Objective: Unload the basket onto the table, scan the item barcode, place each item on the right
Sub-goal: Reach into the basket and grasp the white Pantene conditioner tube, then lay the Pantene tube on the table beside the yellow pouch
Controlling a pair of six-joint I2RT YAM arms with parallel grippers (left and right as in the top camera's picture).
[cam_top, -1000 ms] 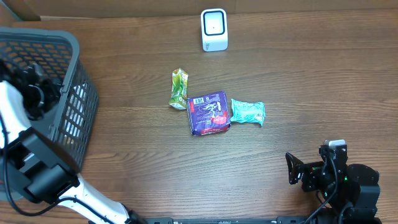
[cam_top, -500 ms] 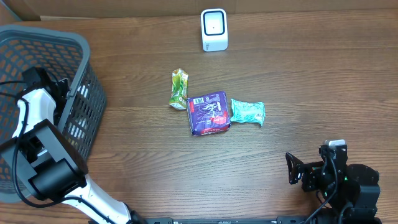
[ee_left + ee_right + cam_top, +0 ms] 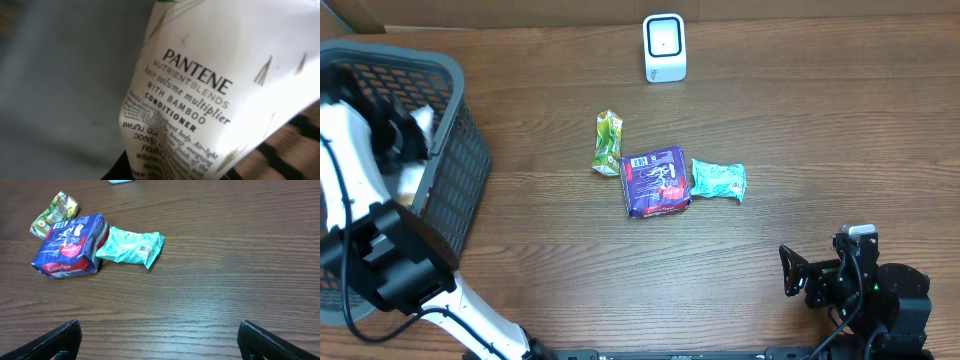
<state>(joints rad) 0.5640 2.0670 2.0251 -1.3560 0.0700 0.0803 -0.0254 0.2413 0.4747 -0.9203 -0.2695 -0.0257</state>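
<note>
1. Pantene conditioner pack [image 3: 200,90] is held in my left jaws at the grey basket [image 3: 460,190], filling my left wrist view.
2. My left jaws are sitting inside that basket; they are gripping the pack.
3. My right jaws are hanging wide apart over the desk [image 3: 225,280], holding nothing.

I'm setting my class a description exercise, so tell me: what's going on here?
The left gripper is down in the grey basket, right against a white Pantene conditioner pack; it is gripping the pack. The right gripper rests open. A green packet, purple packet, teal packet and the scanner sit on the table.
</note>
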